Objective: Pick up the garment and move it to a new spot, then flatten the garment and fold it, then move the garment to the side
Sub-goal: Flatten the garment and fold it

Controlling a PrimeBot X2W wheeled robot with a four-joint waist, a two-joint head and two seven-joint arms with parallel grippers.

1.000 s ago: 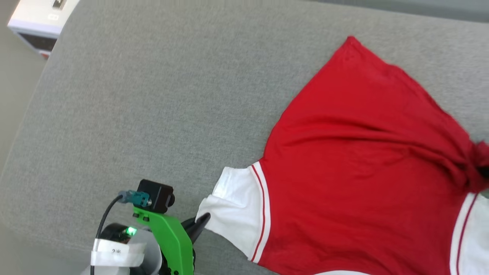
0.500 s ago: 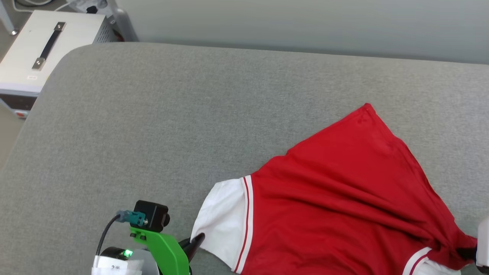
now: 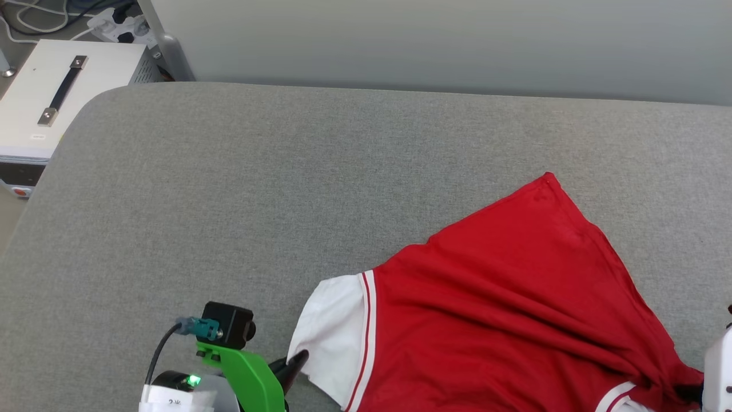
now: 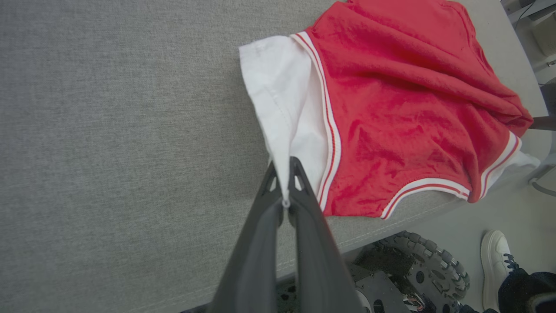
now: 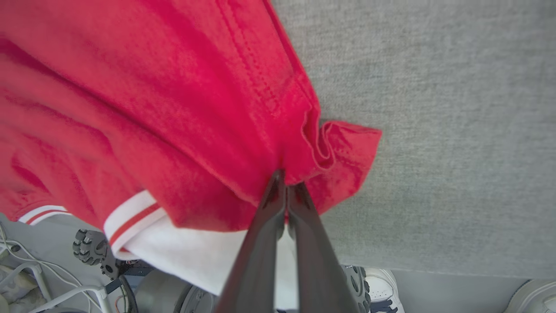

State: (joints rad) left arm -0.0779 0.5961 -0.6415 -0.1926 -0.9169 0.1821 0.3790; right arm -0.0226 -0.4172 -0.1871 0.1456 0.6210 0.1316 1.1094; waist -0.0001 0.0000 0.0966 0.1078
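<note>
- Garment (image 3: 503,320) lying crumpled, plain red side up, on grey bench (image 3: 257,189), at near right edge.
- Left jaws pinched together on edge of white sleeve (image 4: 278,87).
- Right jaws clamped on bunched red fabric by stitched hem.
</note>
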